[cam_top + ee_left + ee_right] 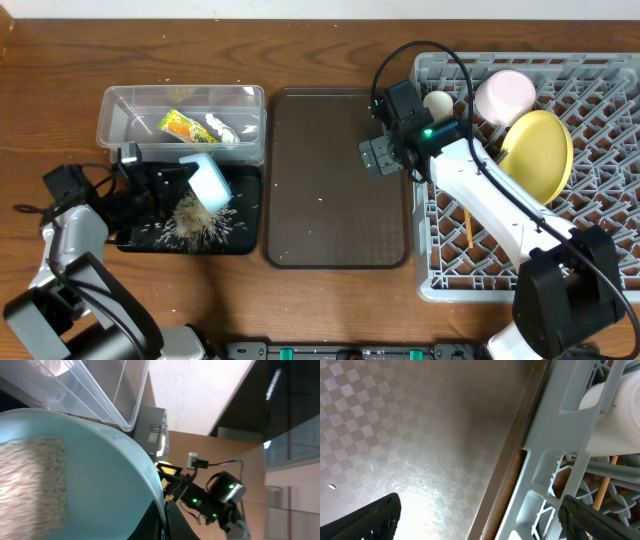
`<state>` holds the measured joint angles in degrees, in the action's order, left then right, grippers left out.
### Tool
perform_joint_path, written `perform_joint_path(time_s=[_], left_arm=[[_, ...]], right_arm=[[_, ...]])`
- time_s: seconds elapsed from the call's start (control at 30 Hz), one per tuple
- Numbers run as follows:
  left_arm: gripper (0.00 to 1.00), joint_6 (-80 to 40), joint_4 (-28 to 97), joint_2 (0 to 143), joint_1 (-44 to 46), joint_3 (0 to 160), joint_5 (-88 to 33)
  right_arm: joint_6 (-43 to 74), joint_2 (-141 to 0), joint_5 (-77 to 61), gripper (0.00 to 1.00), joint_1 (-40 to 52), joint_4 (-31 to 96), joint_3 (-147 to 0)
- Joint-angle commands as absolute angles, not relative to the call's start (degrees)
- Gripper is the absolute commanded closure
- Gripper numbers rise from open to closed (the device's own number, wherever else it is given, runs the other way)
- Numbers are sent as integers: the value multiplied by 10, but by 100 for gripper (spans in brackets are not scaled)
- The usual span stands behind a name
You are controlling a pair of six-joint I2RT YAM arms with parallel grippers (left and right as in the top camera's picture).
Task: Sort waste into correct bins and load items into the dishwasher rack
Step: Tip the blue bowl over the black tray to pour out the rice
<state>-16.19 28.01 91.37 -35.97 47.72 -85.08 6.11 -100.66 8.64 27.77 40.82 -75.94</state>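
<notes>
My left gripper [190, 178] is shut on the rim of the light blue bowl [210, 180], tipped over the black tray [245, 240]. White rice scraps [190, 222] fall and lie scattered in that tray. In the left wrist view the bowl [100, 480] fills the lower left of the frame with rice [32, 485] sliding inside it. The clear tub [120, 110] holds the green-and-yellow wrapper [178, 125] and the white tissue [220, 128]. My right gripper [382, 155] is open and empty over the gap between brown tray and grey rack [610, 120]. The rack holds the yellow plate [540, 155], pink cup [505, 93], white cup [437, 102] and chopsticks [467, 228].
The dark brown serving tray [335, 180] lies between the bins and the rack, with a few stray rice grains on it; in the right wrist view its surface [420, 435] sits next to the rack's wall [555, 440]. The wooden table [330, 300] surrounds everything.
</notes>
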Motion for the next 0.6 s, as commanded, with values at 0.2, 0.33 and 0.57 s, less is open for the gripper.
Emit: perform_joint_path(time_s=[0.2, 0.33, 0.57], left_arm=[[94, -146, 273, 920, -380, 497, -901], [94, -146, 273, 920, -386, 497, -901], [94, -153, 273, 919, -386, 497, -901]], right_arm=[[68, -1001, 89, 1, 282, 407, -760], [68, -1001, 89, 1, 282, 407, -760], [68, -1001, 89, 1, 282, 407, -760]])
